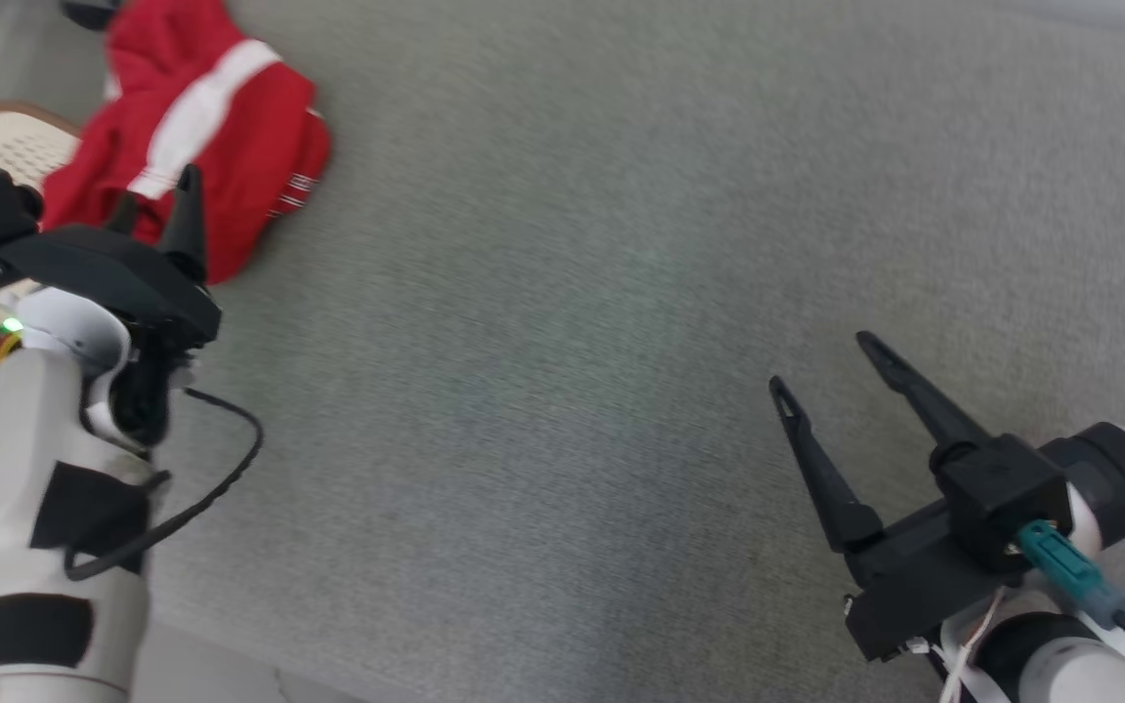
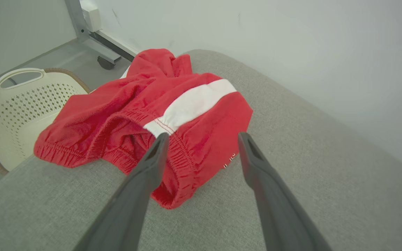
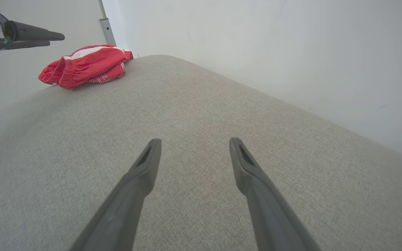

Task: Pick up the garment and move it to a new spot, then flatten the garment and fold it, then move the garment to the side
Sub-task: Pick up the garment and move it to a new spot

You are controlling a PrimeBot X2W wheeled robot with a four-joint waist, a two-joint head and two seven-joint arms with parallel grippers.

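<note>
The garment (image 1: 206,127) is a crumpled pair of red shorts with a white side stripe, lying at the far left corner of the grey padded surface (image 1: 621,293). It is also in the left wrist view (image 2: 145,115) and, small, at the upper left of the right wrist view (image 3: 86,64). My left gripper (image 1: 157,210) hovers open just short of the shorts; in its wrist view (image 2: 203,136) the fingertips frame the elastic waistband without touching it. My right gripper (image 1: 821,361) stands open over bare fabric at the lower right (image 3: 191,141), far from the garment.
A cream perforated laundry basket (image 2: 19,104) stands on the floor beside the surface's left edge, partly under the shorts' overhang. A pale wall rises behind the surface. A grey metal leg with a caster (image 2: 98,52) stands near the wall. The surface's middle is bare fabric.
</note>
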